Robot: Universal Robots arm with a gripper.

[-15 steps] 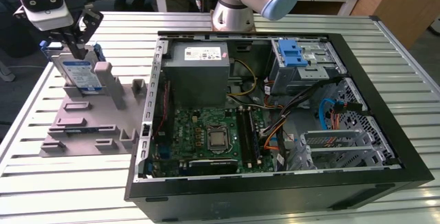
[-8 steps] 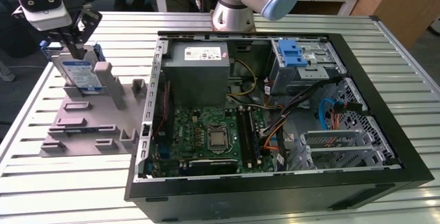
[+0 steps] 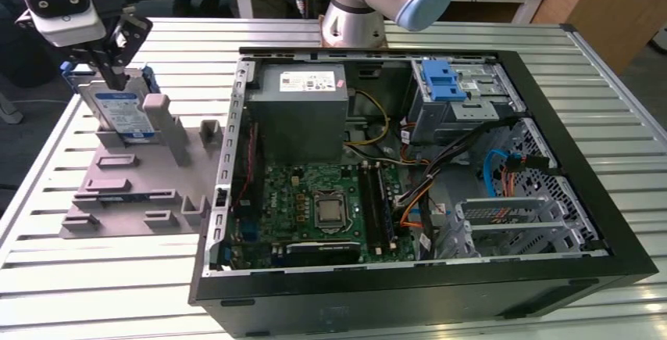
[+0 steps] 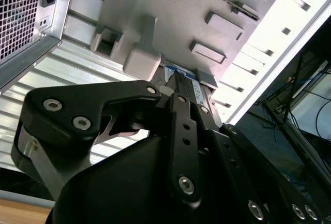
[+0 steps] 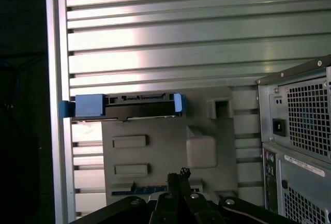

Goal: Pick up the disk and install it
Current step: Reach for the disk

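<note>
The disk (image 3: 120,112), silver with a white-and-blue label and a blue bracket, stands on edge in a slot at the far end of the grey holder plate (image 3: 136,191), at the exterior view's left. My gripper (image 3: 112,80) hangs just above its top edge, fingers drawn together with nothing between them. In the first wrist view the disk (image 5: 124,106) is seen edge-on, apart from the gripper (image 5: 177,174). In the second wrist view the disk's label (image 4: 168,73) peeks out just past a fingertip (image 4: 179,87).
The open computer case (image 3: 583,176) lies at the exterior view's right, with a power supply box (image 3: 302,105) and a blue-latched drive cage (image 3: 454,90) inside. The arm's base (image 3: 354,12) stands behind it. A grey post (image 3: 156,113) rises beside the disk.
</note>
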